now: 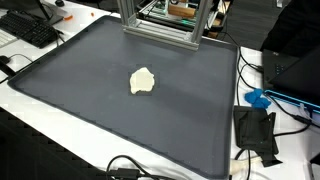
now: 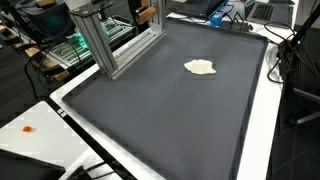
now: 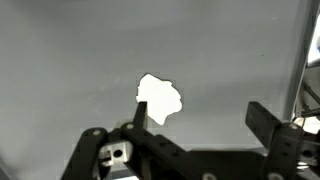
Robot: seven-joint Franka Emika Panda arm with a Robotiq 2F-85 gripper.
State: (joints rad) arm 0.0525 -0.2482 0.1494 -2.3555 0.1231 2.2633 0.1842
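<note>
A small pale, crumpled lump (image 1: 143, 81) lies on the dark grey mat (image 1: 90, 100); it shows in both exterior views (image 2: 201, 67). The arm and gripper do not appear in either exterior view. In the wrist view my gripper (image 3: 200, 118) is open and empty, high above the mat. The pale lump (image 3: 160, 98) lies below, just beside the left finger tip in the picture, not between the fingers.
An aluminium frame (image 1: 160, 25) stands at the mat's far edge and also shows in an exterior view (image 2: 110, 40). A keyboard (image 1: 28, 28), cables and a black device (image 1: 255, 132) sit on the white table around the mat.
</note>
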